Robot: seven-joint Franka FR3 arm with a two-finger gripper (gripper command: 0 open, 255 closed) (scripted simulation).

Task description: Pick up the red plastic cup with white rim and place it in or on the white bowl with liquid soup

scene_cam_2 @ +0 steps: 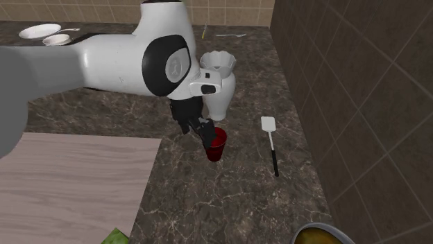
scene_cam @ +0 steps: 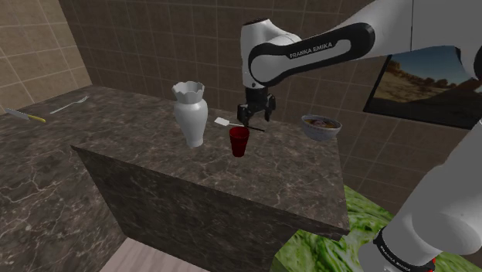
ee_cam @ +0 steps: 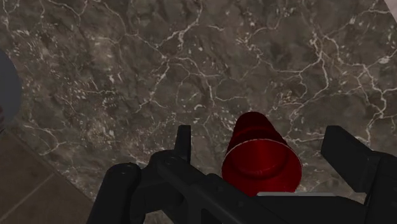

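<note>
Standing by the counter (scene_cam: 154,166), I take the white vase (scene_cam: 190,112) as my mark. Off to the vase's left in the shoulder view, on a farther stretch of counter, lies a pale utensil (scene_cam: 68,106). The second exterior view gives instead two white dishes (scene_cam_2: 39,31) far beyond the vase. It also lays out the whole white-headed spatula (scene_cam_2: 270,142) with its dark handle, which from the shoulder is partly hidden behind the end effector (scene_cam: 255,116).

Just right of the vase in the shoulder view stands the red cup (scene_cam: 239,142), on the counter, near the vase but not touching it. It is upright: long axis vertical, open mouth up, narrower base down. The end effector hangs over it, pointing down, fingertips about level with the rim or just above.

The wrist view settles what the others leave unclear. The two black fingers (ee_cam: 183,143) stand wide apart with the cup between them and bare counter showing on either side of it, so nothing is gripped. In the second exterior view the end effector sits at the cup's rim on the side toward the arm (scene_cam_2: 104,62).

Farther right of the vase, past the cup and well apart from it, is the white bowl (scene_cam: 320,126) with brownish contents, near the counter's far corner. Behind it a framed picture (scene_cam: 432,85) hangs on the wall (scene_cam: 154,42).
</note>
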